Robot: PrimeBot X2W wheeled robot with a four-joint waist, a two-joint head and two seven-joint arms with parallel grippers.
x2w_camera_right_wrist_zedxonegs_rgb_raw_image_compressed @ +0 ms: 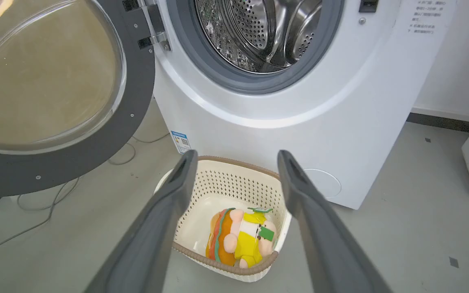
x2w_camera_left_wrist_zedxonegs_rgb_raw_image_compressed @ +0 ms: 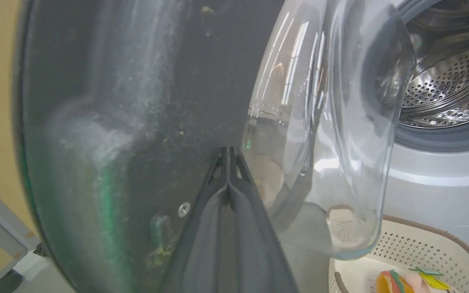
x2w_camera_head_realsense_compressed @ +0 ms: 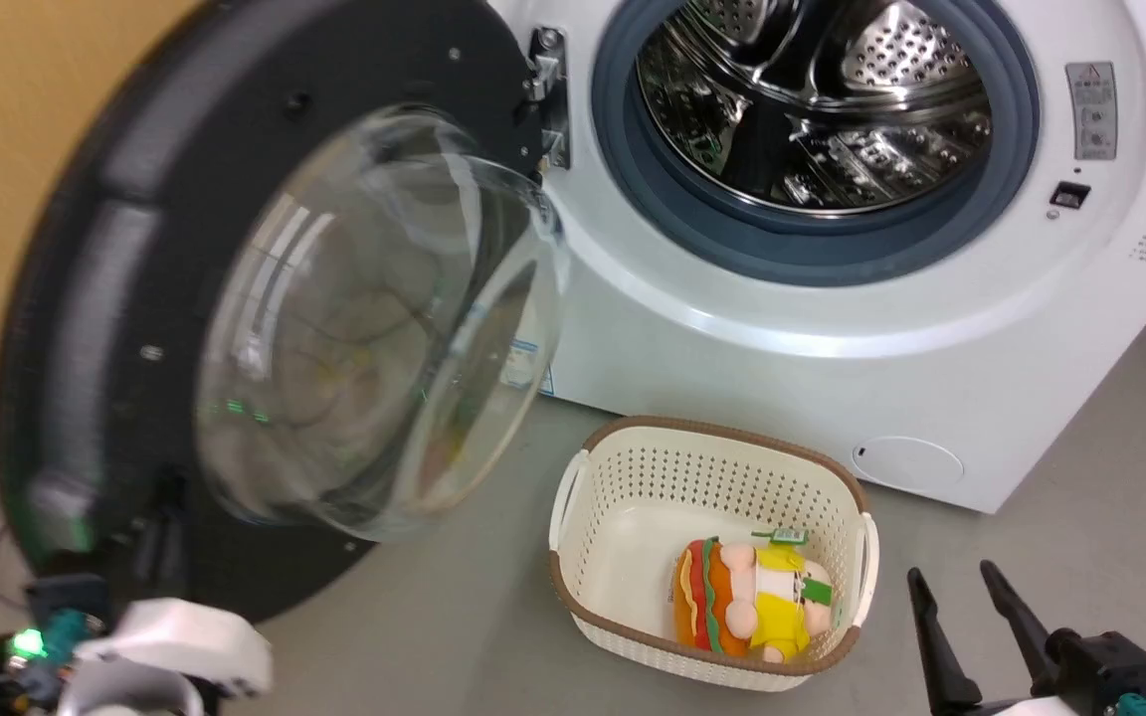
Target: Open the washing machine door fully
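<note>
The left pincer [x2w_camera_left_wrist_zedxonegs_rgb_raw_image_compressed: 228, 151] is closed on nothing, its tips against the black inner face of the washing machine door [x2w_camera_head_realsense_compressed: 105, 298], just beside the glass bowl [x2w_camera_left_wrist_zedxonegs_rgb_raw_image_compressed: 340, 122]; the door hangs swung out left of the washing machine [x2w_camera_head_realsense_compressed: 832, 368]; push along the hinge's [x2w_camera_head_realsense_compressed: 548, 89] arc, keeping off the glass; the right pincer [x2w_camera_right_wrist_zedxonegs_rgb_raw_image_compressed: 237, 156] gapes to the right of the basket [x2w_camera_right_wrist_zedxonegs_rgb_raw_image_compressed: 238, 179].

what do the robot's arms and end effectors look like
The left end effector has two long, matte dark grey fingers tapering to narrow tips. The right end effector has the same fingers, on a black wrist block with a teal part. The left forearm wears a glossy white shell, with a teal fitting and a glowing green light beside it.
</note>
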